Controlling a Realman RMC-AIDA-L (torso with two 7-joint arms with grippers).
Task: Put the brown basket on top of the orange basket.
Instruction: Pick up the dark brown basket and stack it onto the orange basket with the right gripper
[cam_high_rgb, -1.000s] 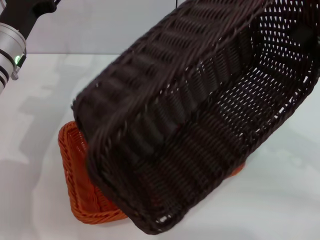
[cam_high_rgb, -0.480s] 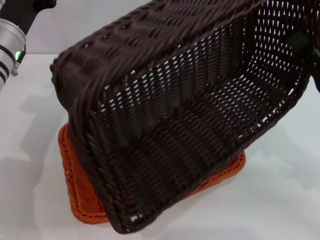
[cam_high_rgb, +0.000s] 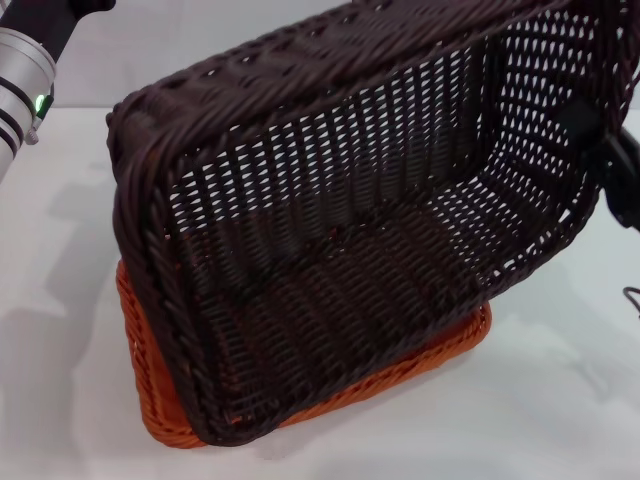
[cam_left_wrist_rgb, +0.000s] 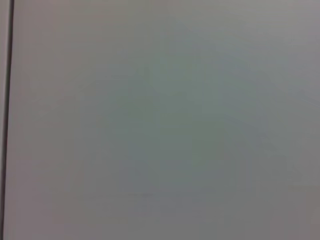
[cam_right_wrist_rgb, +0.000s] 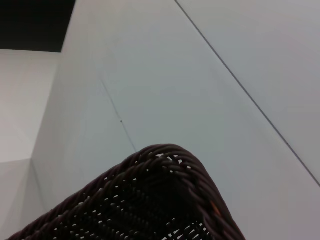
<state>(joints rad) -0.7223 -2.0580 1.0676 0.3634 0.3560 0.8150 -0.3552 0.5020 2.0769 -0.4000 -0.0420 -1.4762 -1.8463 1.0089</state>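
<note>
The brown basket (cam_high_rgb: 350, 250) hangs tilted, its opening towards me, its near left end low over the orange basket (cam_high_rgb: 150, 395) and its right end higher. I cannot tell whether the two touch. The orange basket sits on the white table, mostly hidden under the brown one; only its left end and front rim show. My right gripper (cam_high_rgb: 603, 150) is shut on the brown basket's right end wall, one finger inside, one outside. A corner of the brown basket's rim (cam_right_wrist_rgb: 165, 195) also shows in the right wrist view. My left arm (cam_high_rgb: 25, 70) is parked at the far left; its gripper is out of view.
The white table (cam_high_rgb: 560, 400) spreads around the baskets. A pale wall stands behind it. A thin dark cable (cam_high_rgb: 632, 296) shows at the right edge. The left wrist view shows only a blank pale surface.
The brown basket has swung from steeply tipped to less steeply tipped, and its right end has come down a little. The left arm has not moved.
</note>
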